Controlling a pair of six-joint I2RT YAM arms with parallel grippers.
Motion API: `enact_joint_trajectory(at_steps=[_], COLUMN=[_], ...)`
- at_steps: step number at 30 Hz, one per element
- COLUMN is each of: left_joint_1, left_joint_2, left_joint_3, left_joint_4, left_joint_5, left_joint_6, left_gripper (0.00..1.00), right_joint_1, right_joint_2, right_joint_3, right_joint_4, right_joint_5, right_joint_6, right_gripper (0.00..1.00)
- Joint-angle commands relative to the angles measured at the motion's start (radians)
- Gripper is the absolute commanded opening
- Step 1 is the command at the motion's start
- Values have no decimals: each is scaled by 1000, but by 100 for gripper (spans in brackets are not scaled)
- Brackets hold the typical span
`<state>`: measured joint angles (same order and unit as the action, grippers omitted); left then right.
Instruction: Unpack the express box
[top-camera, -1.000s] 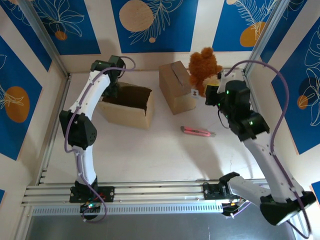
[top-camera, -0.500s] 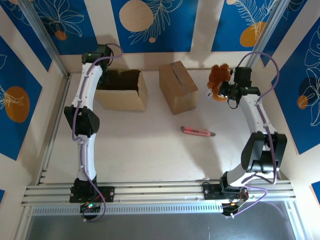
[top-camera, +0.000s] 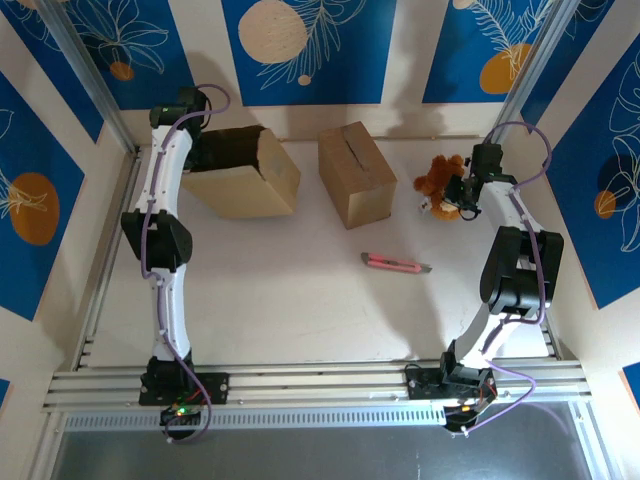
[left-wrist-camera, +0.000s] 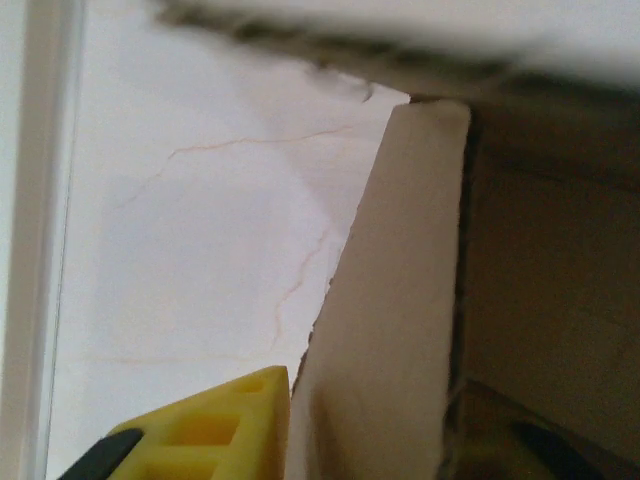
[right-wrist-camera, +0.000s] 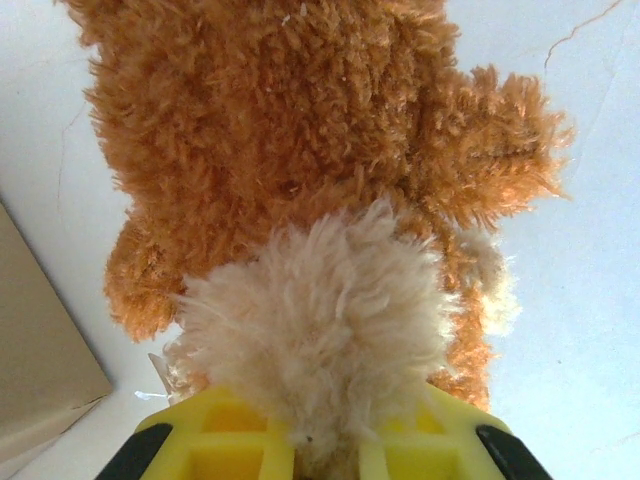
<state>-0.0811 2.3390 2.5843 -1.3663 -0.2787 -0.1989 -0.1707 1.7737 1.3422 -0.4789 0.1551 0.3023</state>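
Overhead and wrist views of a white table (top-camera: 300, 310), with both arms being extended to its far side. At far left, the left gripper (top-camera: 198, 142) is being held at the rear left corner of the open box (top-camera: 245, 180). This box is lying at the far left of the table, close to the back wall, with its dark opening being turned towards the rear left. In the left wrist view, a cardboard wall of this box is being released by the jaws. One yellow finger (left-wrist-camera: 210, 430) is being shown beside the wall's outer face above the bare table, while the other is being shown dimly on the shadowed inner side. Just to the right, a closed box (top-camera: 355, 172) is standing apart from the open one, with a dark seam running along its top. Nearer the arms, and right of the closed box, a pink knife (top-camera: 396, 263) is lying flat on the table, well apart from both grippers. At far right, near the rear corner, a brown teddy bear (top-camera: 437, 183) is being gripped by the right gripper (top-camera: 457, 196). In the right wrist view, the bear's pale fur is being squeezed between the two yellow fingers (right-wrist-camera: 215, 440), and a corner of the closed box is being shown at the lower left edge. Whether the bear is touching the table cannot be told.
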Motion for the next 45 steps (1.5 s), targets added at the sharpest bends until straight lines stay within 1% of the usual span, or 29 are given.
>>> enact_joint_trajectory(at_steps=[1, 6, 8, 9, 11, 13, 15, 16, 17, 20, 21, 22, 26, 28, 30, 33, 36, 37, 40, 43, 45], left_joint_1=[-10, -11, -11, -11, -11, -11, -11, -11, -11, -11, -11, -11, -18, -34, -64, -154, -267, -300, -375, -425, -438], left_joint_2=[-9, -43, -52, -57, -67, -81, -105, -119, -137, -196, -216, -240, -343, -399, -463, -579, -700, -736, -820, -871, -869], left_joint_3=[17, 17, 17, 17, 17, 18, 19, 19, 20, 20, 20, 19, 8, -16, -75, -252, -514, -605, -838, -1048, -1145], left_joint_4=[25, 42, 48, 50, 58, 71, 87, 96, 105, 134, 141, 146, 141, 129, 121, 141, 216, 248, 335, 441, 510], left_joint_5=[95, 117, 123, 128, 131, 131, 127, 125, 122, 118, 121, 125, 168, 193, 227, 251, 221, 220, 217, 219, 240], left_joint_6=[12, 19, 21, 24, 26, 29, 36, 38, 40, 44, 46, 44, 32, 25, 18, 7, -8, -19, -66, -116, -143], left_gripper=[34, 40, 45, 48, 56, 65, 78, 86, 100, 100, 100, 100, 100, 100, 100, 100, 100, 99, 94, 86, 81], right_joint_1=[0, 0, 3, 5, 8, 12, 20, 24, 32, 62, 73, 87, 152, 183, 217, 244, 253, 254, 270, 284, 290], right_joint_2=[4, -14, -24, -29, -42, -59, -80, -93, -109, -161, -177, -195, -222, -194, -126, 25, 199, 261, 429, 564, 611], right_joint_3=[22, 14, 15, 17, 21, 29, 40, 47, 53, 77, 86, 98, 166, 219, 302, 459, 642, 714, 916, 1091, 1145], right_joint_4=[-9, -14, -19, -22, -30, -42, -56, -66, -75, -104, -113, -125, -165, -180, -210, -246, -279, -296, -340, -397, -413], right_joint_5=[-33, -51, -55, -57, -61, -66, -70, -74, -75, -74, -75, -78, -145, -196, -229, -246, -276, -303, -364, -399, -416], right_joint_6=[34, 45, 44, 43, 40, 37, 33, 31, 28, 13, 8, 0, -34, -54, -73, -85, -83, -82, -79, -69, -56], right_gripper=[2, 13, 18, 22, 30, 43, 56, 63, 69, 94, 97, 99, 99, 99, 99, 99, 99, 99, 99, 99, 99])
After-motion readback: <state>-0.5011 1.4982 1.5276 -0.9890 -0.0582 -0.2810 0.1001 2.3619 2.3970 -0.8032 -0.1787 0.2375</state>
